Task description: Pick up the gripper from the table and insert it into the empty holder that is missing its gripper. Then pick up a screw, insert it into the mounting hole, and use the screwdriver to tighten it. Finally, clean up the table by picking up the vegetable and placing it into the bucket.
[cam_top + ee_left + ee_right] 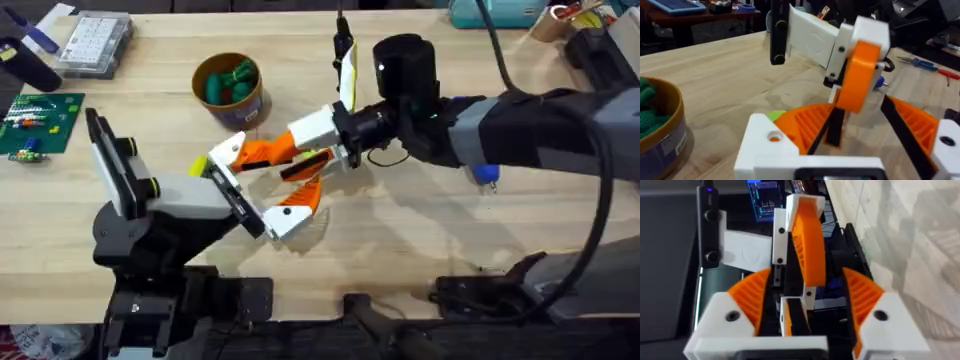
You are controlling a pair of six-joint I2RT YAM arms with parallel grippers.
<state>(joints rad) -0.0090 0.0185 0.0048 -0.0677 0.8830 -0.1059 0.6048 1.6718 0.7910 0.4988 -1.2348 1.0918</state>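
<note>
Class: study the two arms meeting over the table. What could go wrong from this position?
1. The left pincer and right pincer overlap mid-table; their orange pads may collide or jam.
2. The vegetable lies right beneath them and could get knocked away.
3. The bucket stands close behind; a swing might tip it.

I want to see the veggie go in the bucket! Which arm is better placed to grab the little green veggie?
Probably the left. The lime-green vegetable lies on the table right by a fingertip of the open left gripper, and the bucket stands on that arm's side too.
</note>
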